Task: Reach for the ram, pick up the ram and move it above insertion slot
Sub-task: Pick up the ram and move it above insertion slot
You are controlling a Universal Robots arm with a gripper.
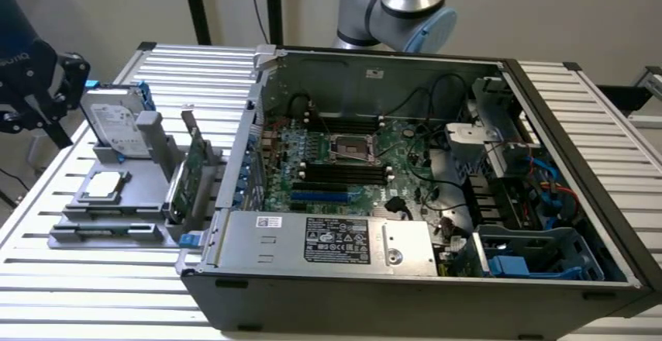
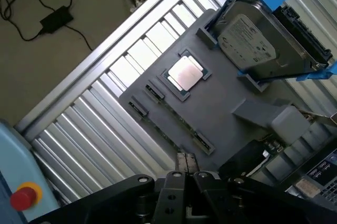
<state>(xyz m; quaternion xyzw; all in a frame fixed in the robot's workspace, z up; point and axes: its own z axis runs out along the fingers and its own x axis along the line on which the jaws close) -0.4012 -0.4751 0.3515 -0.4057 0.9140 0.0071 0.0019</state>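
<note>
Wrist view: end effector (image 2: 185, 163) closed, above gray fixture (image 2: 231, 95) holding CPU (image 2: 185, 72).

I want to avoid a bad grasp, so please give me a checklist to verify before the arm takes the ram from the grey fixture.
1. Ram seated edge-on in the long slot of the grey fixture: ok.
2. Gripper empty: ok.
3. Gripper open for the grasp: not ok, its fingers look shut.
4. Gripper centred over the ram: cannot tell; it seems near one end.
5. CPU and hard drive apart from the ram: ok.
6. Memory slots on the motherboard look empty: ok.
</note>
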